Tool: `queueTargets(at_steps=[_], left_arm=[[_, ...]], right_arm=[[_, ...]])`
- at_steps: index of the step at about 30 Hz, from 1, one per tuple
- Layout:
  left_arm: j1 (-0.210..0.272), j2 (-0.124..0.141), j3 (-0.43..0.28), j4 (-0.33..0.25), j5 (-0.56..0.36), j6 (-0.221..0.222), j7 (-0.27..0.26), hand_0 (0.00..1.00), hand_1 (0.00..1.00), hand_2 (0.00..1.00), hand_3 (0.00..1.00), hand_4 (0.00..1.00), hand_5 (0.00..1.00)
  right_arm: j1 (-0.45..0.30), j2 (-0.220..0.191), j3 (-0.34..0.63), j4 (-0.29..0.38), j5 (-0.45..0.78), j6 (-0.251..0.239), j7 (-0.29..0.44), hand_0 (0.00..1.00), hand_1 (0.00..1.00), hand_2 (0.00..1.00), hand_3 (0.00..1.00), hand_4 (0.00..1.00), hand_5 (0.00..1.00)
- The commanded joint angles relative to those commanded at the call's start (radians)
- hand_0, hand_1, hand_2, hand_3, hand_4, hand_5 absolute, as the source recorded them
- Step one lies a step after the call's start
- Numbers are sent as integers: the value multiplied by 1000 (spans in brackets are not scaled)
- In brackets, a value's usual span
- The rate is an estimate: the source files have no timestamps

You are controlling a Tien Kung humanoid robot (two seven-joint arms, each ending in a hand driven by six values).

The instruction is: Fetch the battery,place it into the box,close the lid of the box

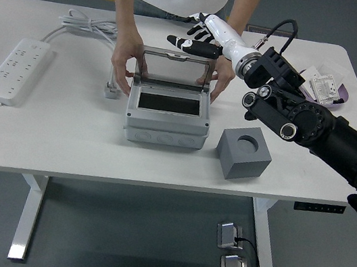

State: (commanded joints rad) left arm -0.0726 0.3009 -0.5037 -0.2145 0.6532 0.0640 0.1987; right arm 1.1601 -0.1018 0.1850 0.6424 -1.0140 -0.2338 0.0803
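The grey box [165,130] stands mid-table with its clear lid [173,69] raised, hinged at the back. Its dark opening shows no battery from this angle. My right hand [195,35], white with black fingers [180,41], hovers just above and behind the lid's top edge, fingers spread and holding nothing. A person at the far side rests one hand [123,62] against the box's left side and the other hand [222,79] against its right side. My left arm is out of view.
A grey block [243,155] with a round hole sits right of the box, under my right forearm. A white power strip [16,71] and its cable [87,22] lie at the left. A purple tray [323,89] with packets is at the far right.
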Motion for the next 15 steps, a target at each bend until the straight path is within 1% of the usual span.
queueTargets(at_steps=[3,4,8,9,10,15], left_arm=[[0,-2,-1,0,3,-1,0,632,685,588,583,558,2],[-1,-3,0,0,3,-1,0,631,684,587,582,556,2],[-1,-4,7,0,-6,0,-4,631,684,587,582,556,2],[-1,-4,7,1,-7,1,-4,631,684,587,582,556,2],[0,-5,8,1,-9,1,-5,631,684,586,581,554,2],[4,-5,15,1,-24,3,-8,631,684,586,580,551,2]], right_arm=[[-21,11,-14,-2,8,-8,10,667,674,688,820,891,722],[-30,14,-18,2,8,-10,13,701,680,686,819,891,729],[-56,13,-32,37,-6,-16,14,701,680,686,819,891,729],[-62,8,-34,53,-16,-17,12,701,680,686,819,891,729],[-67,3,-34,71,-28,-18,9,728,685,686,815,890,735],[-75,-38,-26,165,-83,-24,-7,726,685,688,813,891,737]])
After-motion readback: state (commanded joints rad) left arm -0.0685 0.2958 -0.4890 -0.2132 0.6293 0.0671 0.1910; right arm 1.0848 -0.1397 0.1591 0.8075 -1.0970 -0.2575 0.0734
